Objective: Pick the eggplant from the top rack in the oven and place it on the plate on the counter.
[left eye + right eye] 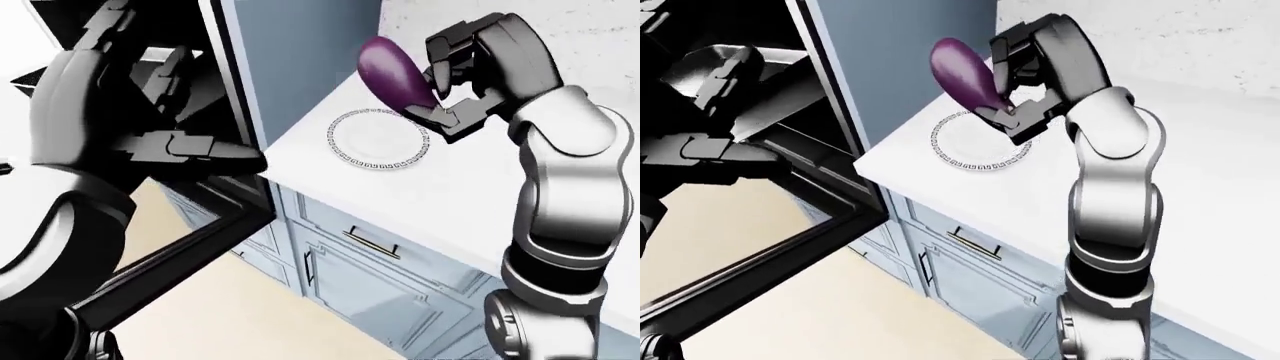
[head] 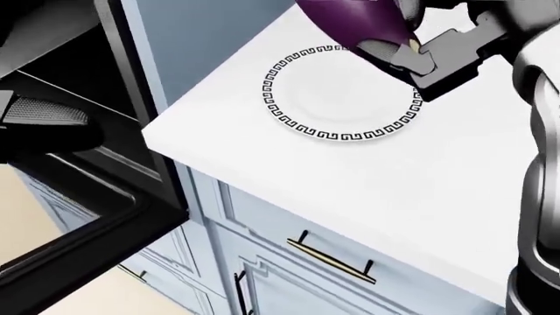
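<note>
Right hand [image 1: 452, 81] pinches glossy purple eggplant [image 1: 391, 75], held above the white plate with black key-pattern rim [image 2: 302, 128] at its 1 o'clock edge; plate bare on white table [image 2: 385, 190]. Left hand [image 1: 170, 142] spread.

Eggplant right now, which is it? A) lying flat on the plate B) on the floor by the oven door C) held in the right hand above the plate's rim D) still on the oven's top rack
C: the right hand has its fingers closed round the eggplant, which hangs in the air over the far rim of the bare plate.
</note>
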`<state>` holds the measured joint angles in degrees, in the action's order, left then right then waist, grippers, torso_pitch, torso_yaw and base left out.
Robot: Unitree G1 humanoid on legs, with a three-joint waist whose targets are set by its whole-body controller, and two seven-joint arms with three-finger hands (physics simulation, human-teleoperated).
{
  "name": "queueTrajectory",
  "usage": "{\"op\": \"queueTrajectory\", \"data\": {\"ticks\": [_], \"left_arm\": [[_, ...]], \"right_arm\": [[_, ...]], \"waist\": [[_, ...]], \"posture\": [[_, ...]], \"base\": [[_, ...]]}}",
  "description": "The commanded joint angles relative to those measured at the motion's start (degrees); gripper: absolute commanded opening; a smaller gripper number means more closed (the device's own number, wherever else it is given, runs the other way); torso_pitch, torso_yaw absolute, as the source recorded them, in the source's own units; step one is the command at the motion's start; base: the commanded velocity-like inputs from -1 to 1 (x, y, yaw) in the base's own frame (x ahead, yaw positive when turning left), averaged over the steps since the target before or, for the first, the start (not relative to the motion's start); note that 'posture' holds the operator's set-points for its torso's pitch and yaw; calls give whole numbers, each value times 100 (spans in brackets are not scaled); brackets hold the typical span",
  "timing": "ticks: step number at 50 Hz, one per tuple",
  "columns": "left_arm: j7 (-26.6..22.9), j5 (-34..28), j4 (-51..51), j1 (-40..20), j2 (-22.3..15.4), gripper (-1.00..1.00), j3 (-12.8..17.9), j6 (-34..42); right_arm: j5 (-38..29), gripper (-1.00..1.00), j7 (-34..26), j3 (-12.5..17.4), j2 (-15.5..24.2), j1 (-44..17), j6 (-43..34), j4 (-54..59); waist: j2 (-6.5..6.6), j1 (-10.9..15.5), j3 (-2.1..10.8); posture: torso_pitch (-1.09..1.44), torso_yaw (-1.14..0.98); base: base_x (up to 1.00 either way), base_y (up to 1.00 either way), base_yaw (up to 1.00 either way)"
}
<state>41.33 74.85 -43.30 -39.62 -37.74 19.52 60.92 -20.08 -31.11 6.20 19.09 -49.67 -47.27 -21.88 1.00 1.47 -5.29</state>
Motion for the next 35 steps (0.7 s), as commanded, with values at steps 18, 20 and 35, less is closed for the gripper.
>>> {"op": "queueTrajectory", "data": {"ticks": [18, 20, 35], "left_arm": [[-65, -31, -21, 7, -56, 100, 59, -168], [-74, -38, -29, 22, -55, 100, 57, -172], [-45, -14, 4, -67, -68, 100, 35, -130]], "right_arm": [[-49, -100, 85, 114, 73, -122, -5, -75], [-18, -100, 83, 151, 123, -82, 19, -75], [-61, -100, -163, 285, 801, -4, -119, 118]], "waist": [[359, -282, 370], [272, -297, 271], [115, -258, 325]], "posture": [[0, 0], [0, 0], [0, 0]], "base": [[0, 0, 40], [0, 0, 0], [0, 0, 0]]}}
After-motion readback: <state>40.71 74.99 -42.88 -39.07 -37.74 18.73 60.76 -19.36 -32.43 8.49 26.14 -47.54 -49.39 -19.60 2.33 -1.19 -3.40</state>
